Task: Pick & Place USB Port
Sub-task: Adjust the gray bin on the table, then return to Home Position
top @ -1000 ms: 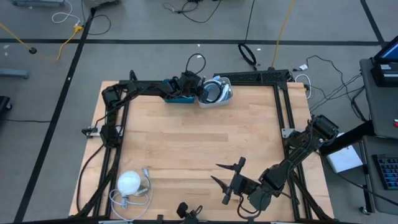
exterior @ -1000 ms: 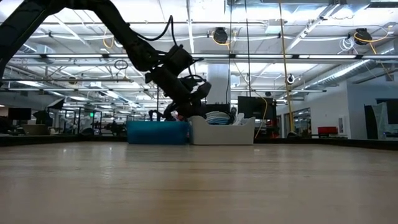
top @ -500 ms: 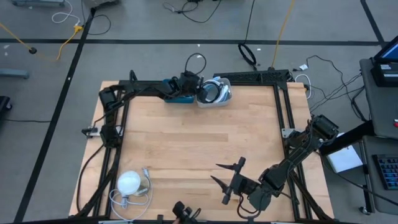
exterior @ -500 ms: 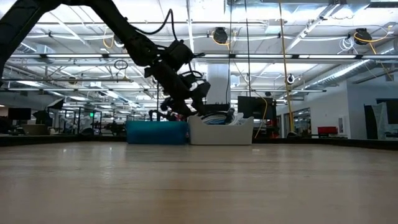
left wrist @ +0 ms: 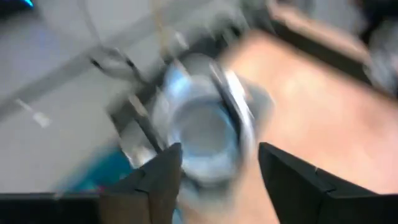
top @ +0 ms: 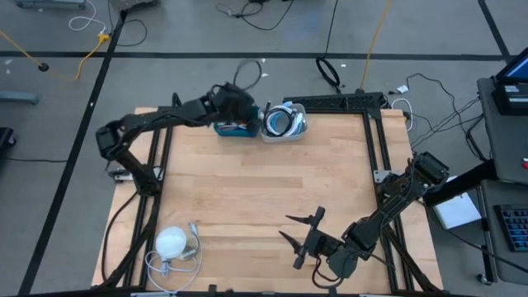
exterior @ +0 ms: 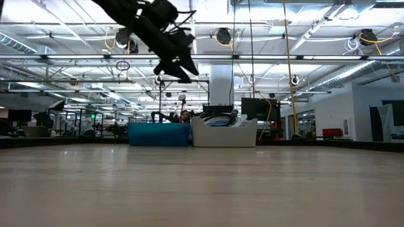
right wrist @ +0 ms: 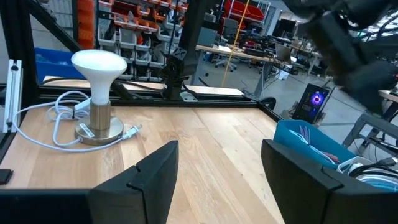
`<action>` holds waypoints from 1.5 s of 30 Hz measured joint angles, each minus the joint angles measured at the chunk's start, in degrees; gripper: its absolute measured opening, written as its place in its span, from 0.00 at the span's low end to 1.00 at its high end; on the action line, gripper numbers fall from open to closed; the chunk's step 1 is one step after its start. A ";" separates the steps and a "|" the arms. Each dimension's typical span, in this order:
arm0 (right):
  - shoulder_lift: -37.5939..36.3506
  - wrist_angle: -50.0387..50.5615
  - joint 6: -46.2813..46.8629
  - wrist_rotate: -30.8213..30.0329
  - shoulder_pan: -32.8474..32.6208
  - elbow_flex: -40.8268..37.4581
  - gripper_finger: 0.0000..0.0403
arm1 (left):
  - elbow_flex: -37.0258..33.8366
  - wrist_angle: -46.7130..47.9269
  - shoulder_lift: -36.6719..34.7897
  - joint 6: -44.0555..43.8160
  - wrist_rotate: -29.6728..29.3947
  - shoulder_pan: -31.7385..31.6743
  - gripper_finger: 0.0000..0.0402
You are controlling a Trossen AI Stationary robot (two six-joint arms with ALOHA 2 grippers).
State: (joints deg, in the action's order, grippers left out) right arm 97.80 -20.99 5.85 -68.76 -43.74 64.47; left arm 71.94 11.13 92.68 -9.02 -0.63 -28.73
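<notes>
A blue bin and a white bin holding coiled cable stand side by side at the table's far edge. I cannot make out the USB port in any view. My left gripper hangs open and empty high above the blue bin. In the low view it is well clear of both bins. Its blurred wrist view looks down on the white bin between the parted fingers. My right gripper waits open near the table's front right, level and empty.
A white lamp with its coiled cord stands at the near left corner and also shows in the right wrist view. Black frame rails run along the table's sides. Bare wood lies between the bins and my right gripper.
My left gripper has risen from the white bin's left side to well above the blue bin. It has drawn back a little toward the table's left, and its arm has lifted off the left rail. The bins and my right gripper have stayed put.
</notes>
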 joint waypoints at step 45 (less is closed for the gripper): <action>0.00 2.34 0.89 -0.04 0.78 -1.42 0.25 | -3.03 -2.17 -2.32 25.77 -1.68 21.20 0.00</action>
State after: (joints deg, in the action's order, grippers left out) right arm 97.80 -18.65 6.74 -68.80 -42.96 63.04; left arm 68.91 8.97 90.36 16.75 -2.31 -7.53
